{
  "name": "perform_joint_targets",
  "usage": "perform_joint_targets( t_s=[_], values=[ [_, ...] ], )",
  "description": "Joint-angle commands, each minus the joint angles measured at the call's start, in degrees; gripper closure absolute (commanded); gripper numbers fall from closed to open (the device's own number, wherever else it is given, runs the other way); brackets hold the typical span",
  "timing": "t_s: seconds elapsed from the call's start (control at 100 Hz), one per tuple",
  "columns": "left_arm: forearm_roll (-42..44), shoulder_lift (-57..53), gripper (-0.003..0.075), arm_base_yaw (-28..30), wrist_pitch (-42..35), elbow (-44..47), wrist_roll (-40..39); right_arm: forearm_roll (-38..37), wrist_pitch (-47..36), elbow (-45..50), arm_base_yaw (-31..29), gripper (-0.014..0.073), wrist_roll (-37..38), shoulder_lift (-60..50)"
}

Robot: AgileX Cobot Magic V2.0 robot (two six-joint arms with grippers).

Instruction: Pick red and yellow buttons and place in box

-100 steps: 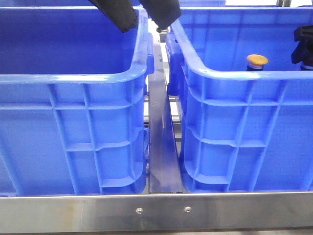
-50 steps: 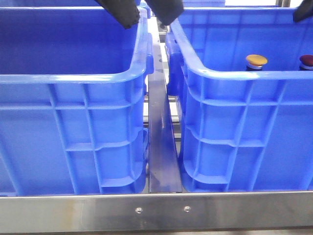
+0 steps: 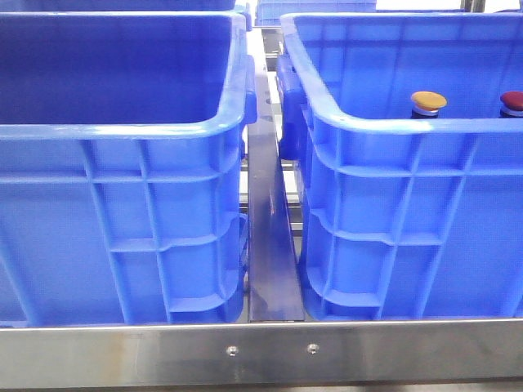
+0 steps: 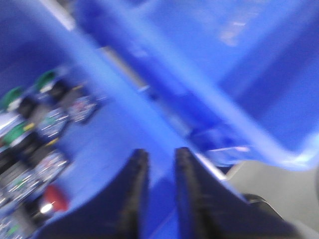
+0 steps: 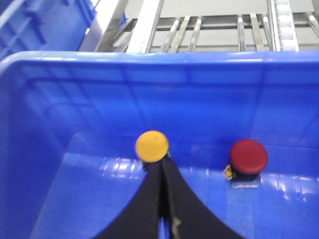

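The yellow button point(image 3: 429, 101) and the red button point(image 3: 512, 101) stand side by side inside the right blue box point(image 3: 392, 124), near its far wall. No gripper shows in the front view. In the right wrist view my right gripper point(image 5: 160, 162) is shut and empty, held above the box floor. Its tips line up with the near edge of the yellow button point(image 5: 152, 145), and the red button point(image 5: 248, 155) stands apart beside it. In the blurred left wrist view my left gripper point(image 4: 160, 153) is slightly open with nothing between the fingers, over blue plastic.
A second blue crate point(image 3: 122, 131) stands on the left, a metal bar point(image 3: 265, 229) between the two. A steel rail point(image 3: 261, 351) runs along the front. The left wrist view shows several green-capped buttons point(image 4: 15, 94) and a red one point(image 4: 52, 196). Conveyor rollers point(image 5: 239, 25) lie beyond the box.
The right gripper left the red button standing in the right box and rose out of the front view. The left arm's fingers also rose out of the top of that view.
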Motion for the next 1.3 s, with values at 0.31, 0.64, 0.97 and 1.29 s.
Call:
perform_joint_targets(
  t_s=[0.31,0.64,0.97,1.29],
  values=[
    [1.9,-5.3,0.0741,18.0,-7.4,7.3,-2.7,1.2,-0.3,7.3,-0.2,0.0655,-0.4,-17.1],
    [2.1,-15.7,0.0741,32.2,-13.7,15.7,-2.7,2.0,-4.1,12.3,2.4,0.0655,-0.4,-25.2],
    [2.0,-32.9,0.0741,36.9,-26.9,30.3,-2.7,2.0,-10.7,18.6,7.8,0.0655,-0.4,-34.0],
    [2.0,-50.5,0.0741,36.9,-39.0,46.3,-2.7,2.0,-9.9,25.9,7.8,0.0655,-0.4,-46.5]
  ],
)
